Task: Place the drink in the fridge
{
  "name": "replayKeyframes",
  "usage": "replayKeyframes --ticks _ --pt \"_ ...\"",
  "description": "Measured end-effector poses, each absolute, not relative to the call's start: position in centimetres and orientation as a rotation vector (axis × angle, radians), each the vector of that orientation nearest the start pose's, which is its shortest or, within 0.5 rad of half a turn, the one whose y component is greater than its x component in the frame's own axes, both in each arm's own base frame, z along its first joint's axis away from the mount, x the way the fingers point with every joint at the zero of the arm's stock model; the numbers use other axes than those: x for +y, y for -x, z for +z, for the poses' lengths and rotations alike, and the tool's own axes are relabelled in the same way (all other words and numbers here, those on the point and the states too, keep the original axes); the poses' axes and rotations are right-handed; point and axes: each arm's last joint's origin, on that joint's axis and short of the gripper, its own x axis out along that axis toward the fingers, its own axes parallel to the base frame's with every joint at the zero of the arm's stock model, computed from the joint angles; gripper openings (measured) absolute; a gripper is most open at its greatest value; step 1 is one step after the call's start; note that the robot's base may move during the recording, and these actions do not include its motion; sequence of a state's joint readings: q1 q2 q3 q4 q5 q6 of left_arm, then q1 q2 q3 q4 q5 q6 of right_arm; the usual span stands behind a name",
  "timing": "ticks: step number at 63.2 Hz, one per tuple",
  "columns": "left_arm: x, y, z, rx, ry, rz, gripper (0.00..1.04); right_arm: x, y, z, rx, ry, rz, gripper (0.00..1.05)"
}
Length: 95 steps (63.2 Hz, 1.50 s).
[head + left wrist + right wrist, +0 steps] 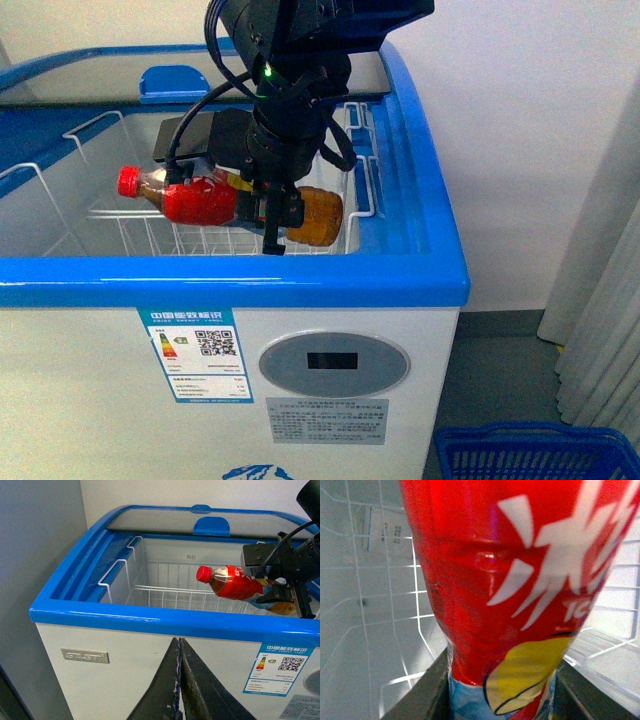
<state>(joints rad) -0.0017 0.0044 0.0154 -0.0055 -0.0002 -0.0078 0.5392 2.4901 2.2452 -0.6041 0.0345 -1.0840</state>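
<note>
Drink hangs crosswise inside the open mouth of the fridge, grasped around its labelled middle by the right claw, whose jaws are clenched on the label, as the right wrist view confirms with the red wrap filling the frame between the two dark fingers. The bottle's long axis runs roughly parallel to the fridge's front rim, red cap toward the left wall, amber base toward the right wall. It sits directly under the claw, just above the white wire basket, and I cannot tell whether it touches the wires. The coming move, as I judge it, is a lift out of the fridge. The left claw waits outside, in front of the fridge's front wall, fingertips pressed together and holding nothing; the right arm is plainly the nearer.

Counted: one drink, one fridge, one wire basket, one blue shopping basket on the floor, two claws.
</note>
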Motion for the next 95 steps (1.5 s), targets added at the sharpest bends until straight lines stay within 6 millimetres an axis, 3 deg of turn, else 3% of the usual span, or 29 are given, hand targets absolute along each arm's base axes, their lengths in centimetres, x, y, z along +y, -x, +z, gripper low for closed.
replayKeyframes --ticks 19,27,36,40,44,48,56,59,65,72,79,81,87,95 --pt "0.0 -9.7 16.8 -0.006 0.008 -0.002 0.03 28.2 -46.7 19.1 0.47 1.149 0.872 0.99" --pt "0.0 -9.7 16.8 -0.006 0.008 -0.002 0.03 27.8 -45.5 21.2 0.441 1.084 0.866 0.98" --pt "0.0 -9.7 16.8 -0.006 0.008 -0.002 0.03 26.2 -43.8 26.1 0.343 0.974 0.8 0.98" --pt "0.0 -9.7 16.8 -0.006 0.008 -0.002 0.03 24.7 -43.1 28.7 0.29 0.92 0.735 0.98" --pt "0.0 -9.7 16.8 -0.006 0.008 -0.002 0.03 21.1 -41.8 33.0 0.209 0.807 0.564 0.98" --pt "0.0 -9.7 16.8 -0.006 0.008 -0.002 0.03 17.6 -40.2 35.9 0.186 0.677 0.389 0.98" --pt "0.0 -9.7 16.8 -0.006 0.008 -0.002 0.03 12.6 -36.5 38.5 0.202 0.48 0.154 0.98" --pt "0.0 -9.7 16.8 -0.006 0.008 -0.002 0.03 10.7 -34.0 39.2 0.206 0.402 0.06 0.98" --pt "0.0 -9.7 16.8 -0.006 0.008 -0.002 0.03 8.4 -29.4 39.5 0.188 0.298 -0.037 0.98" --pt "0.0 -9.7 16.8 -0.006 0.008 -0.002 0.03 6.3 -22.9 38.4 0.211 0.21 -0.109 0.98" --pt "0.0 -9.7 16.8 -0.006 0.008 -0.002 0.03 4.5 -13.4 34.9 0.282 0.083 -0.21 0.98" --pt "0.0 -9.7 16.8 -0.006 0.008 -0.002 0.03 4.3 -11.6 34.3 0.287 0.051 -0.215 0.98" --pt "0.0 -9.7 16.8 -0.006 0.008 -0.002 0.03 3.4 -9.7 33.4 0.071 -0.066 -0.038 0.82" --pt "0.0 -9.7 16.8 -0.006 0.008 -0.002 0.03 2.6 -9.3 31.1 -0.037 -0.058 0.015 0.63"
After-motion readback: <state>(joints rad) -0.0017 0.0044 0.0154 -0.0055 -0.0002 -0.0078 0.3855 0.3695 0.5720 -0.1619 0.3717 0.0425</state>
